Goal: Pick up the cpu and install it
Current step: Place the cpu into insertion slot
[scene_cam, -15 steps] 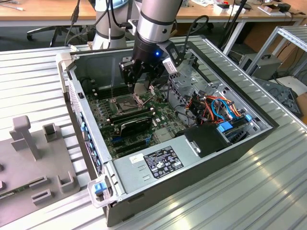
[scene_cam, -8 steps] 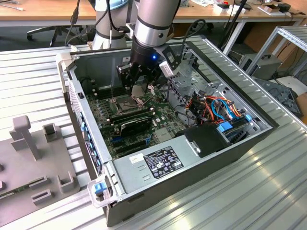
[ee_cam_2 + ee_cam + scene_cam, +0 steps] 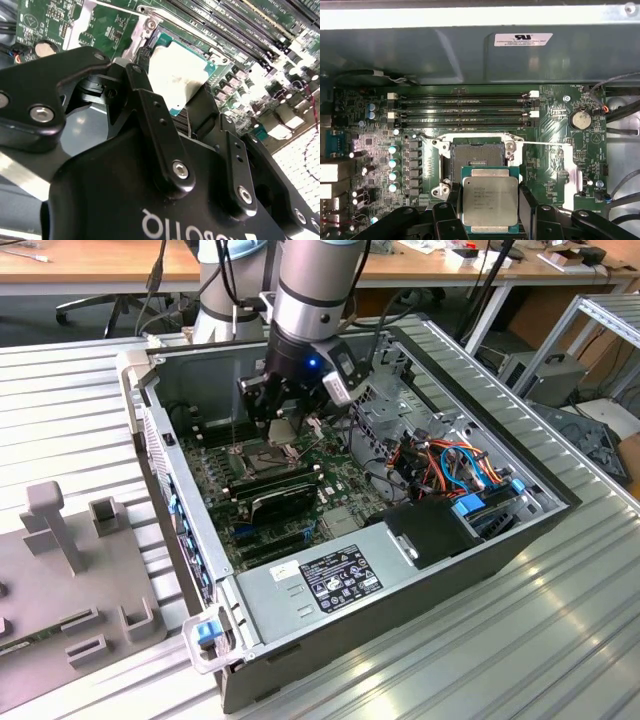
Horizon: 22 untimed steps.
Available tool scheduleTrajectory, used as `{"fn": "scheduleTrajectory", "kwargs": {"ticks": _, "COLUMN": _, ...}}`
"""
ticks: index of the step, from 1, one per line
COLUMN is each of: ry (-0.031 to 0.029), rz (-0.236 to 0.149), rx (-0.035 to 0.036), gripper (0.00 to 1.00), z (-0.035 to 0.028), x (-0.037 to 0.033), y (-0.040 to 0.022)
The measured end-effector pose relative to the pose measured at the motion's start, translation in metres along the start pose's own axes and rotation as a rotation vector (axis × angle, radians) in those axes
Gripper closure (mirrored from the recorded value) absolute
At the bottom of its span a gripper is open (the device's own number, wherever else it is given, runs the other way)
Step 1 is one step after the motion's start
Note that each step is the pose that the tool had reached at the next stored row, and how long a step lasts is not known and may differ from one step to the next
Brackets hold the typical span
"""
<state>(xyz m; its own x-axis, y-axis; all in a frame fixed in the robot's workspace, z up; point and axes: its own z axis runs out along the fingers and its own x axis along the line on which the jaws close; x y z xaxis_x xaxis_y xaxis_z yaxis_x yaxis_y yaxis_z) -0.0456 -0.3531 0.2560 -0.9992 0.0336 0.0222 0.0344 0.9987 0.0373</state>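
Note:
My gripper (image 3: 282, 420) hangs inside the open computer case (image 3: 520, 530), shut on the cpu (image 3: 283, 429). In the first wrist view the cpu (image 3: 490, 200) is a flat silver-grey square on a green carrier board, clamped between the two black fingers (image 3: 454, 200) of the gripper (image 3: 490, 205). Just beyond it lies the open socket (image 3: 474, 159), its dark contact field bare and the metal frame swung back. In the second wrist view the cpu (image 3: 177, 75) shows bright between the fingertips of the gripper (image 3: 175, 95), tilted above the socket frame (image 3: 145, 30).
Memory slots (image 3: 465, 107) run beside the socket, and a coin battery (image 3: 581, 119) sits on the green motherboard (image 3: 555, 165). A power supply (image 3: 330, 575) and a bundle of cables (image 3: 450, 465) fill the case's near part. A grey fixture (image 3: 60, 570) lies at the exterior view's left.

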Motion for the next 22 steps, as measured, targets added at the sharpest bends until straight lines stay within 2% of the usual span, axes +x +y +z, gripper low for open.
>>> {"fn": "scheduleTrajectory", "kwargs": {"ticks": 2, "ry": -0.0008, "rz": 0.02, "rx": -0.0005, "gripper": 0.45, "z": 0.0011, "x": 0.0005, "y": 0.0008}}
{"fn": "scheduleTrajectory", "kwargs": {"ticks": 8, "ry": -0.0014, "rz": 0.038, "rx": -0.0009, "gripper": 0.45, "z": 0.0035, "x": 0.0014, "y": 0.008}}
{"fn": "scheduleTrajectory", "kwargs": {"ticks": 22, "ry": -0.0023, "rz": 0.059, "rx": -0.0013, "gripper": 0.45, "z": 0.006, "x": 0.0016, "y": 0.0122}}
